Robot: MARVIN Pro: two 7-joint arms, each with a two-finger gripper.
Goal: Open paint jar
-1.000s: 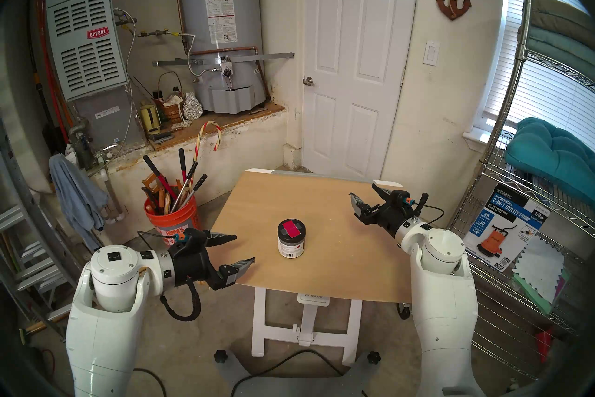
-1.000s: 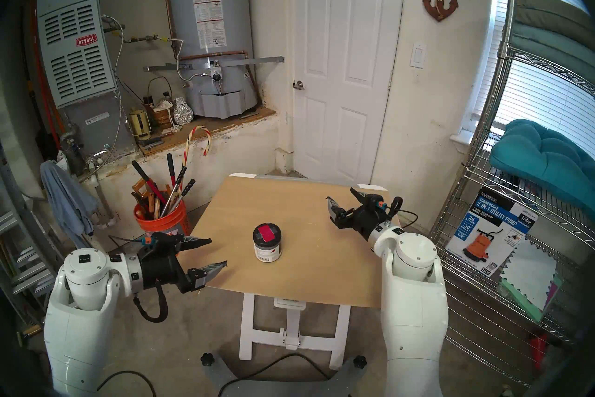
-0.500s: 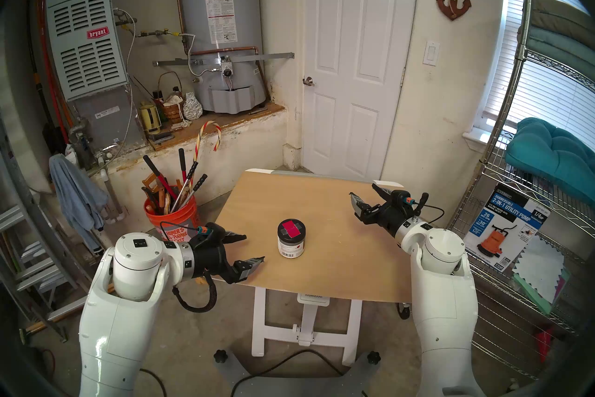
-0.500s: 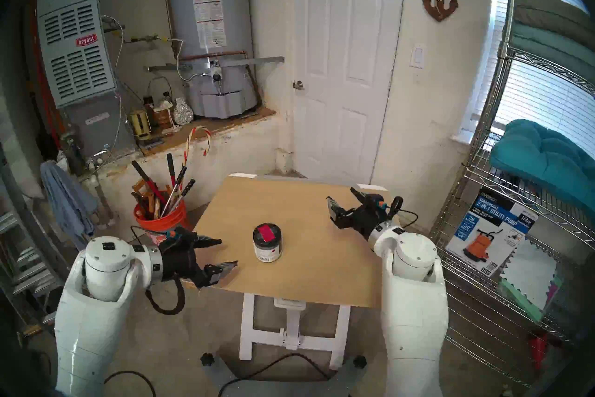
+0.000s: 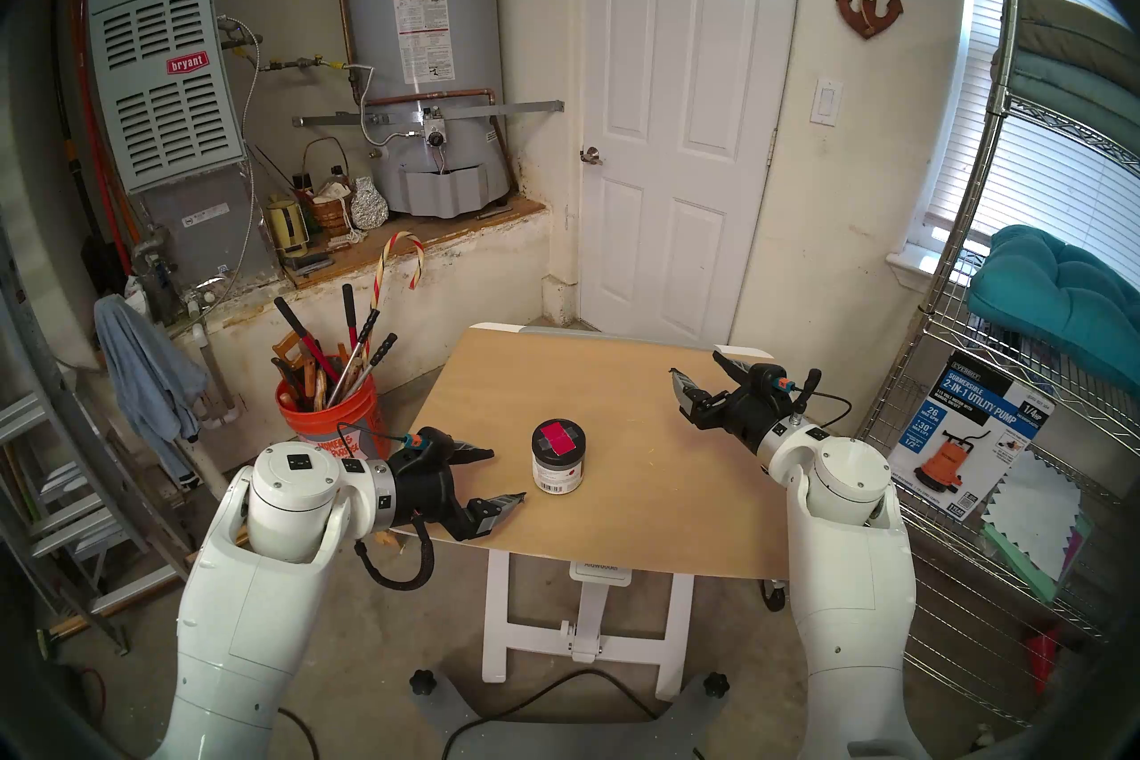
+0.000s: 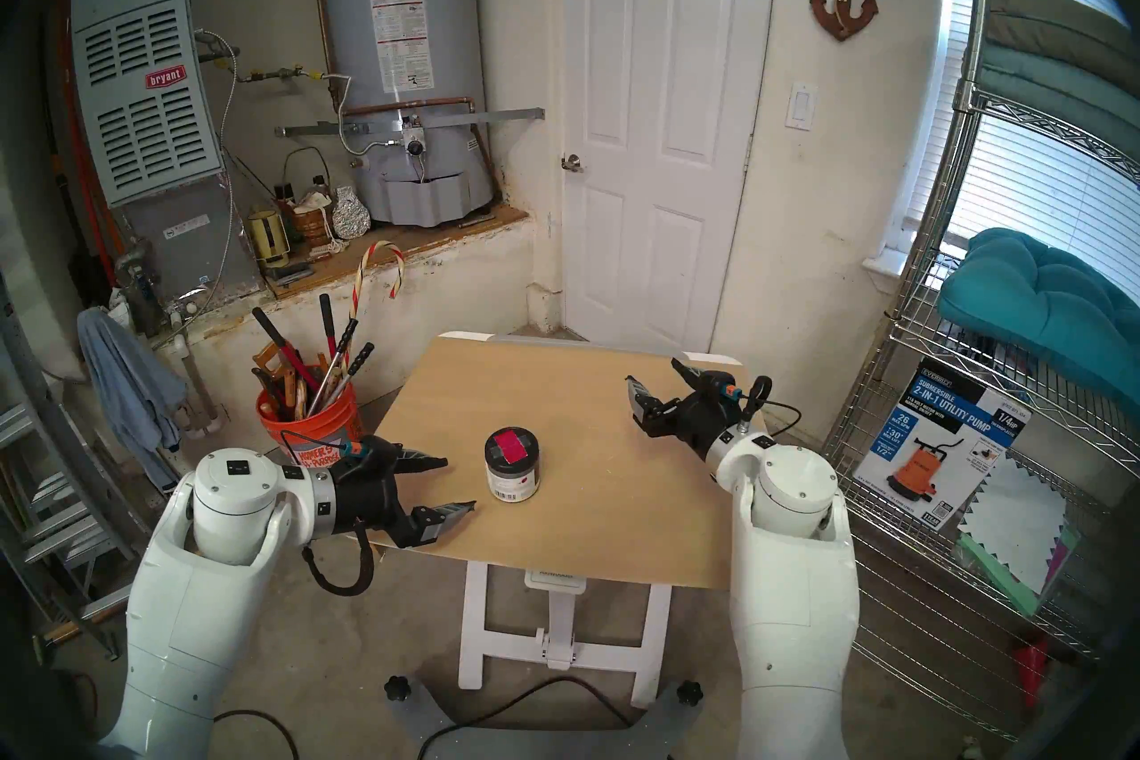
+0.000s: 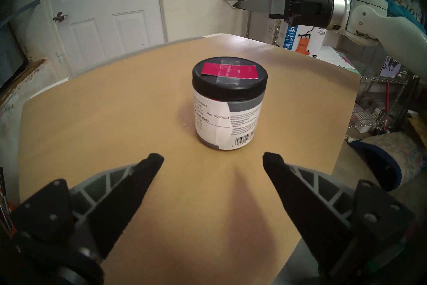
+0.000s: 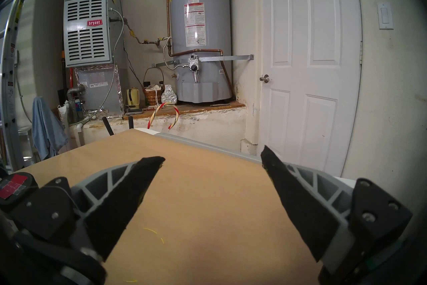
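The paint jar (image 5: 558,462) stands upright mid-table, a squat jar with a white-and-grey barcode label. Its black lid (image 7: 228,75) is on and carries a red-pink square under grey tape. My left gripper (image 5: 509,475) is open and level just left of the jar, a short gap away. In the left wrist view the jar (image 7: 227,111) sits just beyond the open left gripper (image 7: 213,158). My right gripper (image 5: 694,362) hangs open over the table's far right, well clear of the jar. In the right wrist view only the lid (image 8: 13,185) shows, at the left edge.
The tan table (image 5: 617,370) stands on a white frame. An orange bucket of tools (image 5: 330,419) stands on the floor left of it. At the right is a wire shelf (image 5: 962,604) holding a pump box (image 5: 968,432). A white door (image 5: 672,123) is behind.
My left arm has moved right, carrying its open gripper over the table's left edge toward the jar. The right arm and the jar have not moved.
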